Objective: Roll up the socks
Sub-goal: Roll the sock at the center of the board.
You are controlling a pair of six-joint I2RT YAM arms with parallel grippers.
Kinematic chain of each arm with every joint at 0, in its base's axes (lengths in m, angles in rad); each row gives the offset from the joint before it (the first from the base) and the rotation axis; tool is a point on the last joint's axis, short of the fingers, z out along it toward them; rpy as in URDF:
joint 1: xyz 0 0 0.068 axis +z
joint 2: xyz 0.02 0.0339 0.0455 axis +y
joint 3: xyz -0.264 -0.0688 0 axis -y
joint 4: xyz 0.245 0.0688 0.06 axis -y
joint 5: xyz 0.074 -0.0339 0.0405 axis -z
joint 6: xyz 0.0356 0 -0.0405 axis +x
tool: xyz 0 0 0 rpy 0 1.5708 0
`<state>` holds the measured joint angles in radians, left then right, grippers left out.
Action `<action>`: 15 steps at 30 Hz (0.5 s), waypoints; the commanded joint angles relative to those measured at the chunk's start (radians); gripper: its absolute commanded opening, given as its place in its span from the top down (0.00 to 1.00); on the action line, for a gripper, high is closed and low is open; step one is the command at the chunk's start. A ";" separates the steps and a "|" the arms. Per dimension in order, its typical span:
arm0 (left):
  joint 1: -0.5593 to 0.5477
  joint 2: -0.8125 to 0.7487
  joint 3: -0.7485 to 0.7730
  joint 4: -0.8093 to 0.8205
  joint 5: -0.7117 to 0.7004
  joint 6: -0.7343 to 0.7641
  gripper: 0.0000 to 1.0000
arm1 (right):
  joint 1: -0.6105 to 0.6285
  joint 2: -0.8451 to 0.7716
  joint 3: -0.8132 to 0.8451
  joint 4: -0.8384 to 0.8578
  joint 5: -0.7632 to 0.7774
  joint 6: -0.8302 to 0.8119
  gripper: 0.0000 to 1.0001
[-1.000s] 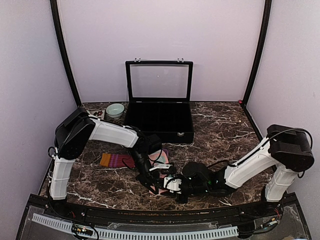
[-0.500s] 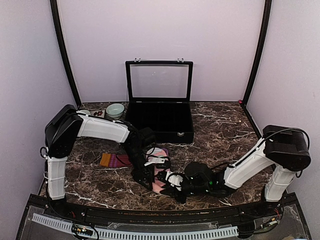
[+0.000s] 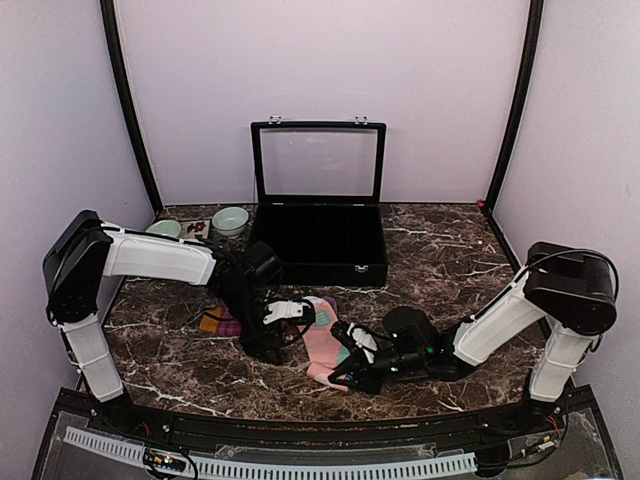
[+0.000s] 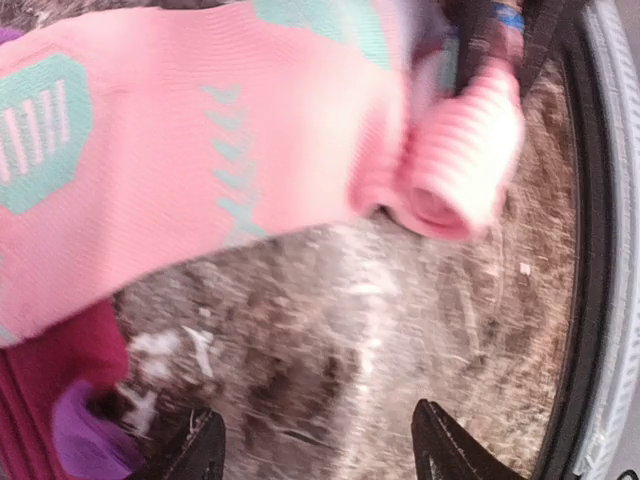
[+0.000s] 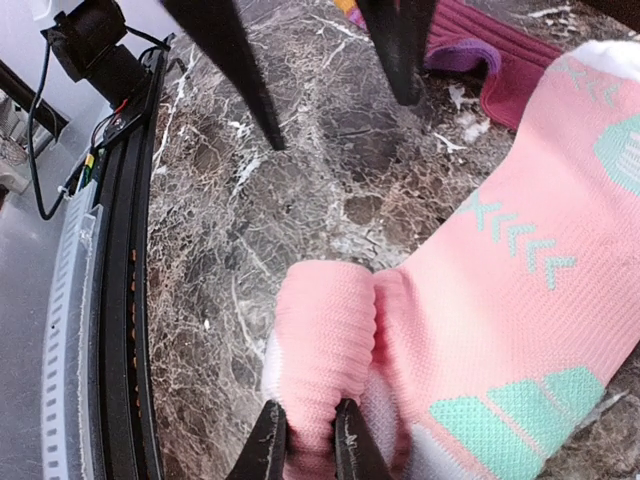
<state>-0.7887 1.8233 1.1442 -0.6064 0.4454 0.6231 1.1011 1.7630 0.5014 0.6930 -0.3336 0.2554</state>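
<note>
Pink sock [image 5: 520,290] has 1 rolled turn, pinched by right gripper [image 5: 308,440]; left gripper [image 4: 320,440] spread, empty; maroon sock [image 5: 500,65] unrolled

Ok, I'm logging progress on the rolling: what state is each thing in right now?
Pink sock: one end rolled, rest flat.
Maroon sock: flat, unrolled.
Left gripper: open, empty.
Right gripper: shut on the pink sock's roll.
Case: lid up.
</note>
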 commanded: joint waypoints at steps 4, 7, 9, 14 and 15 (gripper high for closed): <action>-0.035 -0.173 -0.073 -0.031 0.193 0.038 0.35 | -0.089 0.119 0.031 -0.385 -0.157 0.138 1.00; -0.075 -0.203 -0.099 0.030 0.160 0.044 0.36 | -0.106 0.160 0.060 -0.427 -0.190 0.152 1.00; -0.116 -0.200 -0.122 0.071 0.114 0.057 0.36 | -0.125 0.199 0.084 -0.453 -0.214 0.175 1.00; -0.190 -0.140 -0.114 0.146 0.048 0.052 0.40 | -0.152 0.264 0.120 -0.476 -0.262 0.235 1.00; -0.193 -0.130 -0.112 0.160 0.045 0.055 0.41 | -0.152 0.266 0.121 -0.474 -0.265 0.245 1.00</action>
<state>-0.9550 1.6604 1.0389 -0.5209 0.5301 0.6624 0.9596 1.9121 0.6727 0.5591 -0.6918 0.4469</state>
